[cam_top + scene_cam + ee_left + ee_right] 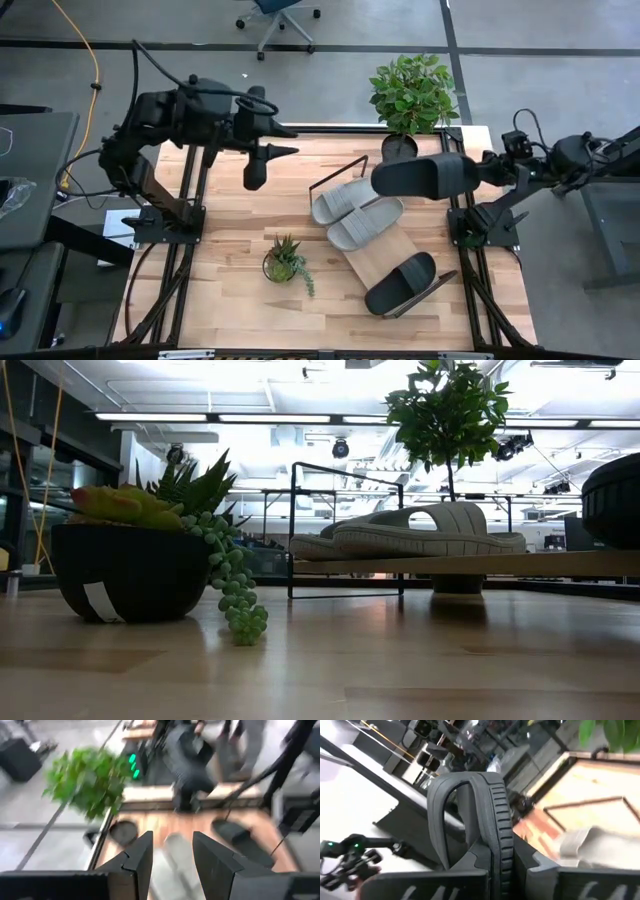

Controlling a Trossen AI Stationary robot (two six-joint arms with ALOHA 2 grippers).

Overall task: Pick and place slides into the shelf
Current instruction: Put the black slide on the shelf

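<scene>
We find the right claw [495, 865] clenched on a black slide [425, 176], carried in the air above the far right of the counter [230, 300], near the far end of the shelf [385, 252]. In the right wrist view the slide's sole stands edge-on between the fingers. The shelf lies slanted across the right half of the counter. On it we count two light grey slides [355, 210], side by side and touching at the far end, and a second black slide [400, 283] at the near end, with bare board between them.

A tall leafy plant [412, 92] stands at the far edge, just beside the carried slide. A small potted succulent [285, 262] sits near the shelf on its left.

The left claw [255, 172] hangs over the far left of the counter, fingers parted, holding nothing.
</scene>
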